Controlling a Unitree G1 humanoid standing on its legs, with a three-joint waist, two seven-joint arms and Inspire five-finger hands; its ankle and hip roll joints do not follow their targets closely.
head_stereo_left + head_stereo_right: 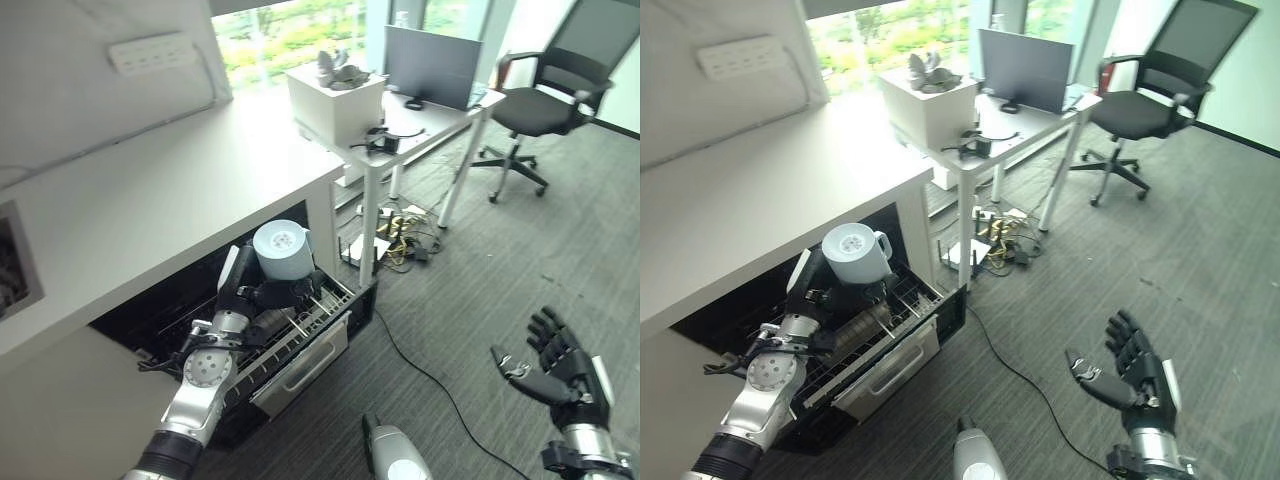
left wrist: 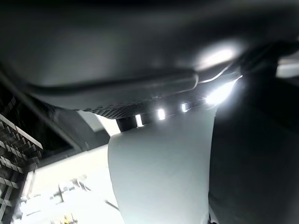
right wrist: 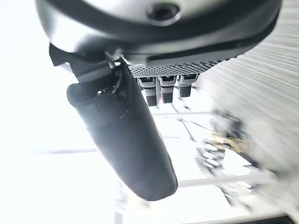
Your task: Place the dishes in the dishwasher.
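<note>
Mug point(image 1: 855, 254), pale blue-grey with a side handle, sits upside down in the left robot hand point(image 1: 262, 296), whose dark fingers curl round its lower wall just above the pulled-out dishwasher rack point(image 1: 310, 318); the left wrist view shows the same pale body pressed against the palm. Nearest the camera, low on the right side, the right robot hand point(image 1: 1125, 368) hangs over the grey carpet point(image 1: 470, 270) with its fingers spread and holding nothing. Judging by its look, the mug is ceramic: stiff, moderately light, glazed and so rather slippery, and liable to chip if knocked against the wire tines. A grip round the body, as now, seems sound for lowering it mouth-down; the handle is the other obvious hold. Above the rack runs the white bench point(image 1: 150, 200), under which the dishwasher's dark cavity opens. Farther off stand a white desk point(image 1: 440, 115) carrying a box point(image 1: 335, 100) and a monitor point(image 1: 432, 65), and beyond it a black office chair point(image 1: 555, 85).
</note>
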